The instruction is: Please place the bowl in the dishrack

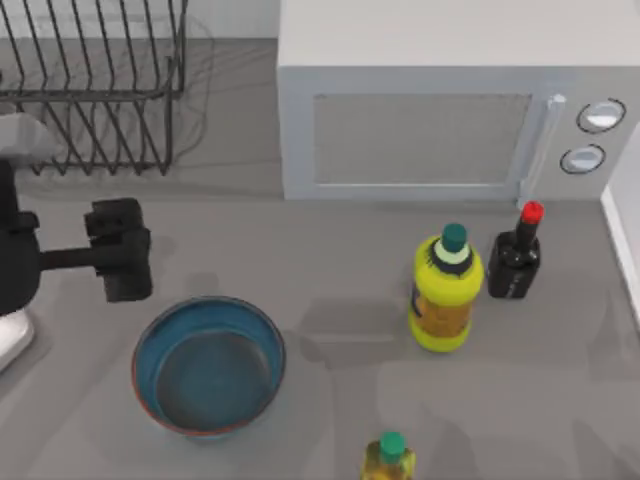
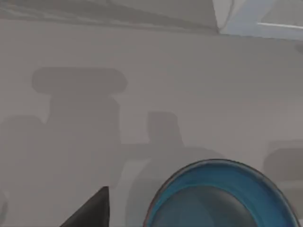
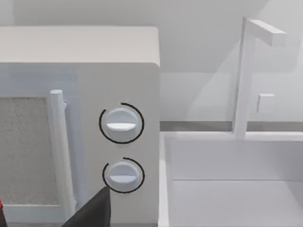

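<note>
My left gripper (image 1: 120,249) hangs over the left side of the table (image 1: 330,260), just above and a little to the left of the bowl (image 1: 209,365) as the top view shows it, and apart from it; I cannot tell from here how its tool stands. The bowl sits upright on the table near the front, its blue wall and greyish bottom open to the camera, and the left wrist view catches its rim (image 2: 222,163) close by, with one dark fingertip (image 2: 92,210) beside it. The dishrack (image 1: 95,85) stands at the far left corner, well apart from the bowl. A grey microwave (image 1: 440,110) fills the back middle, with a yellow bottle (image 1: 446,290) and a small dark bottle (image 1: 516,255) just beside each other in front of it. The right wrist view faces the microwave's two dials (image 3: 121,124).
</note>
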`<state>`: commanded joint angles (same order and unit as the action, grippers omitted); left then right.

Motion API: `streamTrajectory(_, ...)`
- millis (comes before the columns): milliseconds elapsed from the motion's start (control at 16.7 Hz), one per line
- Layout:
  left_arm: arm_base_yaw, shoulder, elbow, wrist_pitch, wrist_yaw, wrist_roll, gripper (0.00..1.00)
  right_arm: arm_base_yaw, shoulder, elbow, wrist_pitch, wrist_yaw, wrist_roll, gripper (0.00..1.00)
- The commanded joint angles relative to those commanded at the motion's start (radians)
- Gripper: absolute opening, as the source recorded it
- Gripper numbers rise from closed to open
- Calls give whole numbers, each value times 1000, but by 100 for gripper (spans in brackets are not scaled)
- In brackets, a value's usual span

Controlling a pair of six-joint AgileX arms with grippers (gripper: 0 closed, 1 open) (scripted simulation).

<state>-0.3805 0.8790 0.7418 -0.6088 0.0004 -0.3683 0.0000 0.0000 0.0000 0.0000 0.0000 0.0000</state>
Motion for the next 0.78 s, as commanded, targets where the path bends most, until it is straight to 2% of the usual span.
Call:
streamTrajectory(420,-264,682,529,-423,0,-256,100,0,0,0,0,0,0,100)
streamTrajectory(600,-340,870,681,-545,0,-330,100,0,0,0,0,0,0,100)
streamTrajectory(780,-381,962,755,-609,0,-368,100,0,0,0,0,0,0,100)
